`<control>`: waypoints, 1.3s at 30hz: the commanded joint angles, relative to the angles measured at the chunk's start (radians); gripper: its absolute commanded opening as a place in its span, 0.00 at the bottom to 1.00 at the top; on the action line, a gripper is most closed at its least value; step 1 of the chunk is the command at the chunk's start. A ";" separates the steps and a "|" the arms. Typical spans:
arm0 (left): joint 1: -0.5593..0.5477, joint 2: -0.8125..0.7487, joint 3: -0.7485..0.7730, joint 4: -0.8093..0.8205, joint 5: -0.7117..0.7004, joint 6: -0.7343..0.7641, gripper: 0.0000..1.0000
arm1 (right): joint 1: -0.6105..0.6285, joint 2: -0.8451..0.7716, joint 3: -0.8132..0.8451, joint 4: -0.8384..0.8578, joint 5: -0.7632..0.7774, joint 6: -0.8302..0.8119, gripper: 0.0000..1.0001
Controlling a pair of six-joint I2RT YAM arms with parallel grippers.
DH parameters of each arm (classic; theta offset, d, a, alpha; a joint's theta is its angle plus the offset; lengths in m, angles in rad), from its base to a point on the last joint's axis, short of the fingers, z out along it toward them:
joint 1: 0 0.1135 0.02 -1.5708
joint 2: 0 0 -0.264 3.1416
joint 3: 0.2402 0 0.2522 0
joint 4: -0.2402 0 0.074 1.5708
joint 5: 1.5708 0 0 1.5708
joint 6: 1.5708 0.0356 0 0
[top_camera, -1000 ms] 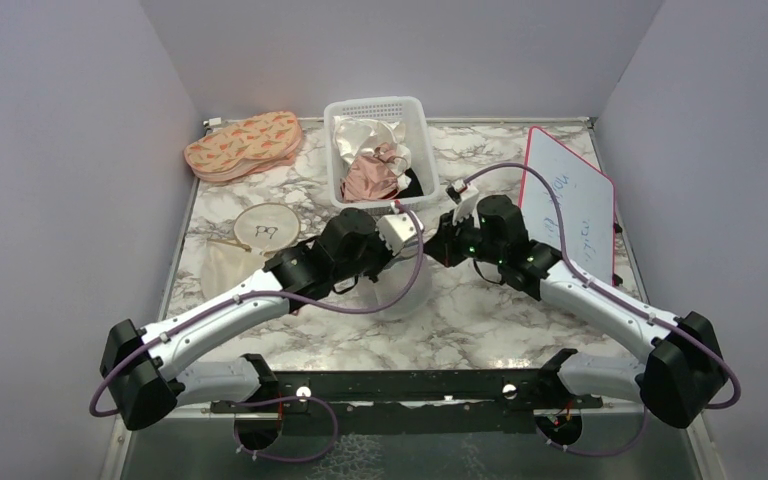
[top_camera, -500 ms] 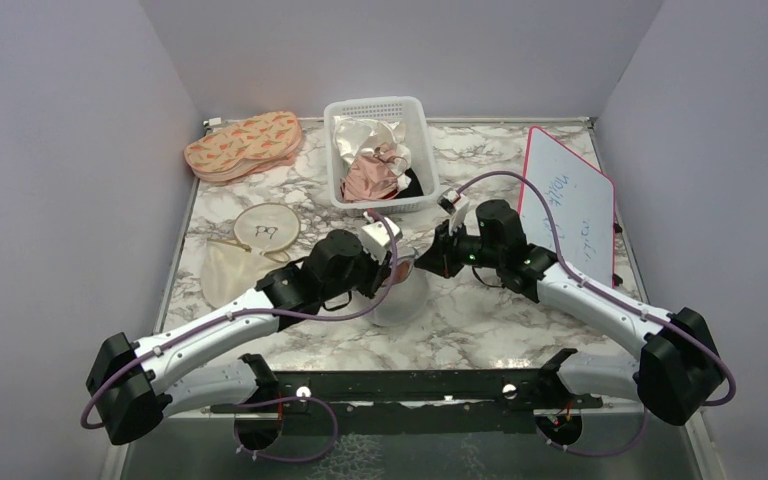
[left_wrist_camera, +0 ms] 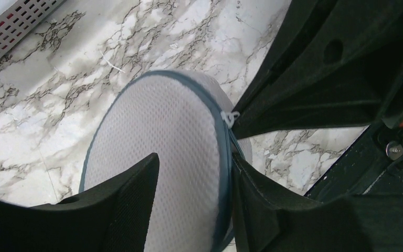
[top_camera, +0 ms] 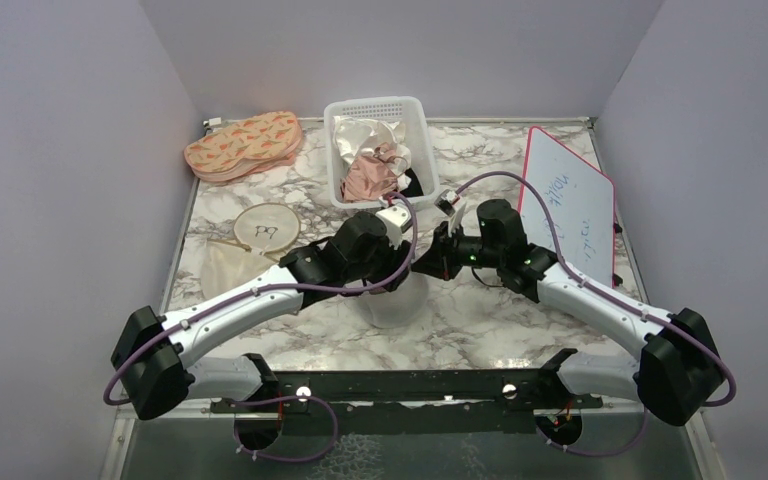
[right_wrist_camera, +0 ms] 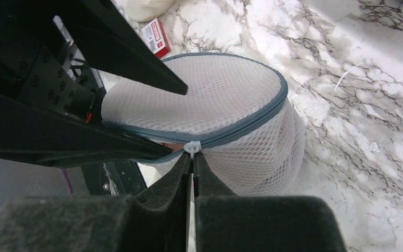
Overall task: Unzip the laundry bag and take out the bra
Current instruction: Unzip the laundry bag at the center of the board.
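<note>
Marble table (top_camera: 460,322) — right jaws pinch zip pull (right_wrist_camera: 191,147) of laundry bag (right_wrist_camera: 215,100), left jaws apart, contents unclear.

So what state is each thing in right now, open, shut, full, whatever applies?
laundry bag, zip partly open.
zip pull, pinched by the right claw.
bra, inside the bag, only a pink sliver showing at the gap.
right claw, shut on the zip pull.
left claw, open, straddling the bag's top.
basket, holding crumpled cloths.
</note>
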 commanded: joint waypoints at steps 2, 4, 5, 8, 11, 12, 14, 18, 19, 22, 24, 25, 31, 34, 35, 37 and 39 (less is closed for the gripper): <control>-0.003 0.067 0.059 0.003 0.012 0.011 0.46 | -0.001 -0.031 -0.008 0.038 -0.057 0.012 0.01; -0.007 0.069 0.056 0.004 0.019 0.008 0.50 | -0.001 -0.039 -0.007 0.032 -0.052 0.010 0.01; -0.009 0.066 0.052 0.005 0.018 0.008 0.52 | -0.001 -0.043 -0.007 0.028 -0.049 0.008 0.01; -0.012 0.061 0.042 0.015 -0.011 0.012 0.50 | -0.001 -0.048 -0.005 0.026 -0.049 0.007 0.01; -0.012 0.070 0.047 0.018 -0.034 0.024 0.41 | -0.002 -0.043 -0.004 0.030 -0.058 0.009 0.01; -0.012 0.074 0.050 0.019 -0.037 0.027 0.35 | -0.001 -0.040 -0.005 0.031 -0.057 0.009 0.01; -0.012 0.079 0.057 0.021 -0.039 0.038 0.25 | -0.001 -0.035 -0.006 0.029 -0.052 0.012 0.01; -0.012 0.071 0.063 0.017 -0.037 0.108 0.15 | -0.001 -0.041 -0.002 0.018 -0.042 0.026 0.01; -0.012 0.065 0.065 0.015 -0.029 0.133 0.14 | -0.001 -0.043 0.000 0.012 -0.030 0.032 0.01; -0.012 0.030 0.063 0.013 -0.003 0.205 0.08 | -0.001 -0.044 0.002 -0.005 0.011 0.040 0.01; -0.012 0.003 0.061 0.014 -0.001 0.237 0.06 | -0.001 -0.040 0.007 -0.017 0.029 0.037 0.01; -0.012 -0.010 0.058 0.016 -0.005 0.249 0.03 | -0.001 -0.039 0.006 -0.023 0.041 0.035 0.01; -0.012 -0.089 0.022 0.062 0.018 0.280 0.00 | -0.001 -0.031 -0.002 -0.002 0.062 0.041 0.01; -0.012 -0.116 0.006 0.095 0.048 0.291 0.00 | -0.002 -0.026 0.001 0.006 0.103 0.049 0.01; -0.012 -0.125 -0.001 0.107 0.050 0.298 0.00 | -0.003 -0.027 0.000 0.011 0.120 0.052 0.01; -0.012 -0.146 -0.020 0.135 0.041 0.322 0.00 | -0.009 -0.026 -0.005 0.023 0.154 0.058 0.01; -0.012 -0.173 -0.044 0.170 0.029 0.357 0.00 | -0.024 -0.013 -0.008 0.031 0.173 0.065 0.01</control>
